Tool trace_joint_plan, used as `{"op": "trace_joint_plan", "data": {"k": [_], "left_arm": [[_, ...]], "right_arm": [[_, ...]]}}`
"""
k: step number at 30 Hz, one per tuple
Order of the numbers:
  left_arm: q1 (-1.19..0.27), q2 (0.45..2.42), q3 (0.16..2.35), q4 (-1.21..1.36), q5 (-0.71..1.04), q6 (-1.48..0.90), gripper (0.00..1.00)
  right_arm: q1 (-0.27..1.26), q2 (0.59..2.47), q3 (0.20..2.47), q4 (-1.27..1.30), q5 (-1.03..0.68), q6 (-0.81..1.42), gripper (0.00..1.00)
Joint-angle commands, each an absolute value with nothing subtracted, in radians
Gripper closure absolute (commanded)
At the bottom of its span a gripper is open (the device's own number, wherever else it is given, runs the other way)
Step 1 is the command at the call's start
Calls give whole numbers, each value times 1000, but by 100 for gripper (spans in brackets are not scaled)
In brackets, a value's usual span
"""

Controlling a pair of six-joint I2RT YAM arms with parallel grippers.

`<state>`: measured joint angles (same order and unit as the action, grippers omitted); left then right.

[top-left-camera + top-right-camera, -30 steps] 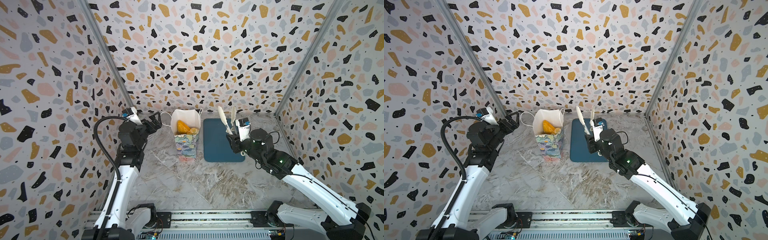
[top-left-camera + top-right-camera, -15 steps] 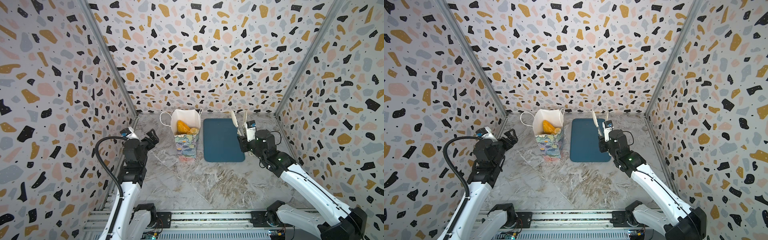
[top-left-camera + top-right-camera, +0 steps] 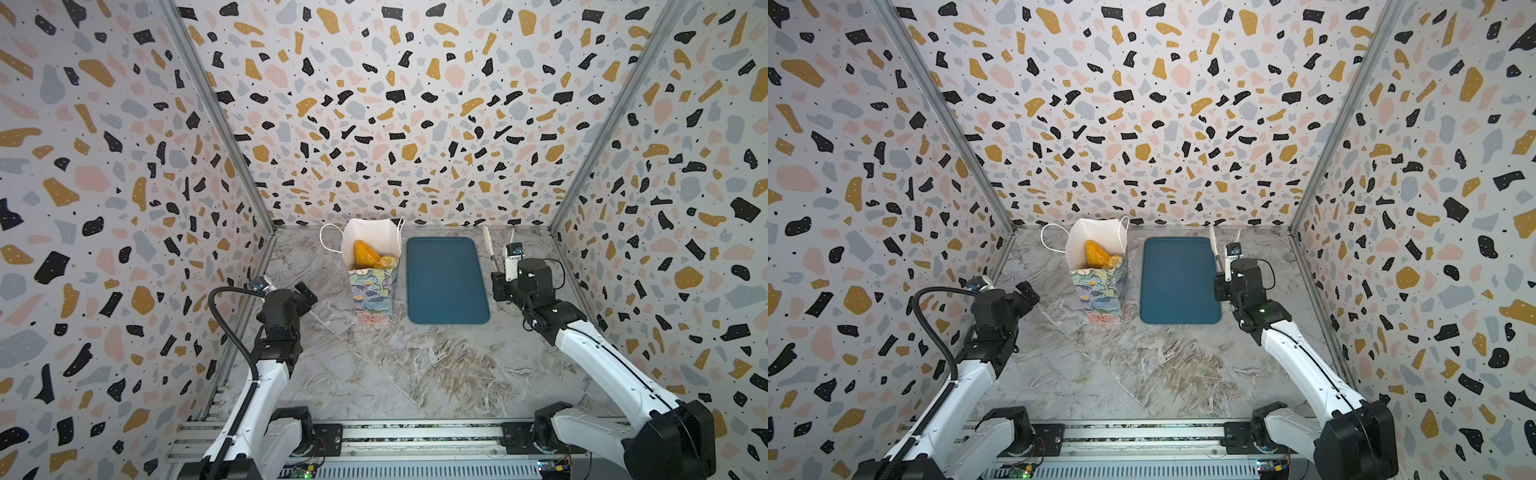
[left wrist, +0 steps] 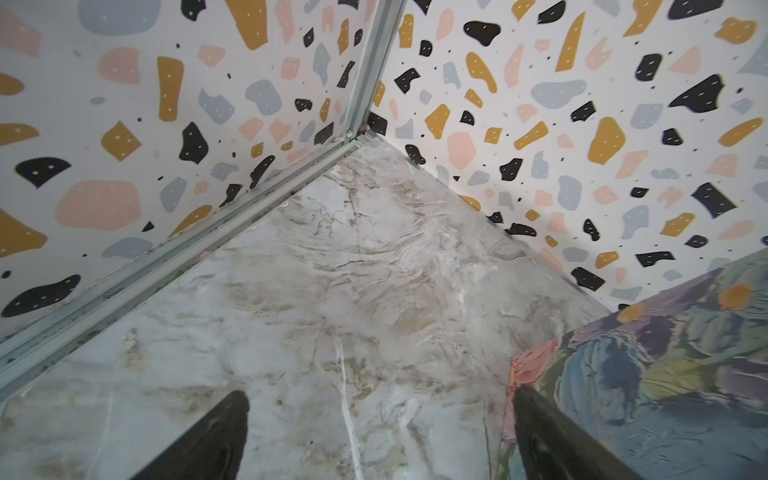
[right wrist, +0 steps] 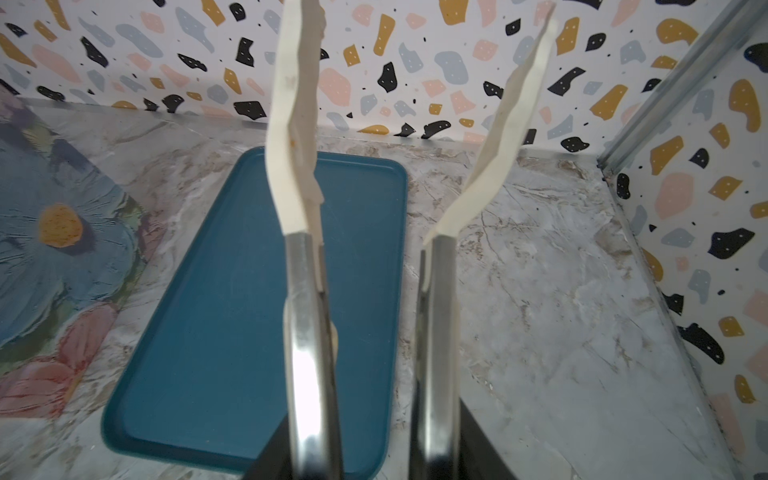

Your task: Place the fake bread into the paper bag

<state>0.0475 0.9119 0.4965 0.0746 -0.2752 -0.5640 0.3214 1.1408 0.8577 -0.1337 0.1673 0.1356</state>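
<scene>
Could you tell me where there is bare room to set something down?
The blue tray is bare, as does the marble table in front of it and the paper bag. Crowded: between bag and tray, and the tray's right edge by the tongs.

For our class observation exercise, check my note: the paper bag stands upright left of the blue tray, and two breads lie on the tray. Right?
Wrong about the breads: the blue tray is bare, and the fake bread sits inside the paper bag, as both top views show. The bag does stand upright left of the tray.
</scene>
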Motion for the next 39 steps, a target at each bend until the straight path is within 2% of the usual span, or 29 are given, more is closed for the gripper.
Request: {"op": "trace_joint_plan", "data": {"k": [1, 8, 18, 26, 39], "left_arm": [[43, 920, 458, 181, -360, -575, 1], [42, 935, 432, 192, -425, -583, 0], [42, 920, 446, 178, -410, -565, 0], [43, 792, 385, 203, -429, -574, 0], [41, 863, 375, 207, -429, -570, 0]], "right_arm": [[287, 1153, 855, -53, 165, 122, 56], [207, 1251, 862, -7, 142, 78, 56], [118, 1359, 842, 51, 127, 81, 56], [68, 1472, 862, 40, 114, 95, 57], [35, 1624, 892, 74, 119, 71, 57]]}}
